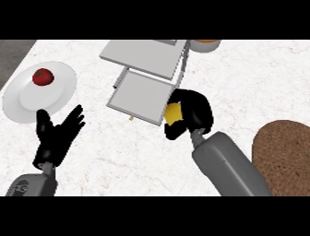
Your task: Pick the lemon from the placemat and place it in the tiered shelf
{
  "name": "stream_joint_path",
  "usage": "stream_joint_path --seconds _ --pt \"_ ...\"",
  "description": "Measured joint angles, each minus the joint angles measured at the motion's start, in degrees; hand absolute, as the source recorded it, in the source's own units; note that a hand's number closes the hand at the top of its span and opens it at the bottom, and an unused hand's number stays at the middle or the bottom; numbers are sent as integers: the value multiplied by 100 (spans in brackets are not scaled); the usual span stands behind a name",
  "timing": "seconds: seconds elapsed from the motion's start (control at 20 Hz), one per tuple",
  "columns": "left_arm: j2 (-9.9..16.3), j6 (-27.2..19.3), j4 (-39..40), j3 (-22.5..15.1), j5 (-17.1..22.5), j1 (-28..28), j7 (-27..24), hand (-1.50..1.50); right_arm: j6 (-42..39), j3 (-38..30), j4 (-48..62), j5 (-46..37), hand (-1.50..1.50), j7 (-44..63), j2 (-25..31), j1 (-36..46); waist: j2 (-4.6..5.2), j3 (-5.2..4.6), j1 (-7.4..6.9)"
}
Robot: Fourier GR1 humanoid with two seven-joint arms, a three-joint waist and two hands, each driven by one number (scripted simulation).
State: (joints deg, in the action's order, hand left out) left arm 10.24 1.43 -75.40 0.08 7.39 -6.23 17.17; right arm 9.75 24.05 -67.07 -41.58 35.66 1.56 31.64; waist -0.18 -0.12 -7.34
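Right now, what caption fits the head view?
Right robot hand carries the lemon to the tiered shelf.

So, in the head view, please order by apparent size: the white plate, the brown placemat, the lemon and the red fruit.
1. Brown placemat, though cut by the edge
2. White plate
3. Lemon, partly hidden in the right hand
4. Red fruit, close to the lemon; unsure.

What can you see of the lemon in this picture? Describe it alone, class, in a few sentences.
Only a small yellow patch of the lemon shows, smooth and rounded. The right hand curls round it and hides the rest. It is off the brown placemat, at the near edge of the grey tiered shelf's lower tray. Whether it touches the tray cannot be told.
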Motion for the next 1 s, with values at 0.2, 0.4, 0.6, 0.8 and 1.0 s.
stream_joint_path --seconds 0.2,0.4,0.6,0.8,1.0 --pt "-35 1 65 -63 -43 -100 49 0 547 668 -359 -134 150 1119 -97 798 -44 -13 -76" --pt "-43 -16 154 -63 -63 -137 73 0 818 1084 -596 -429 150 2219 -122 1706 -88 -26 -33" --pt "-86 -81 204 -69 -91 -194 106 0 706 1275 -685 -559 150 2813 -101 2624 -104 -30 28" --pt "-75 -112 269 -26 -110 -200 40 0 554 1279 -617 -614 150 3246 -84 3454 -99 -32 103" --pt "-53 -113 288 25 -91 -180 10 0 431 1030 -373 -559 150 3466 -77 4201 -85 -29 169"
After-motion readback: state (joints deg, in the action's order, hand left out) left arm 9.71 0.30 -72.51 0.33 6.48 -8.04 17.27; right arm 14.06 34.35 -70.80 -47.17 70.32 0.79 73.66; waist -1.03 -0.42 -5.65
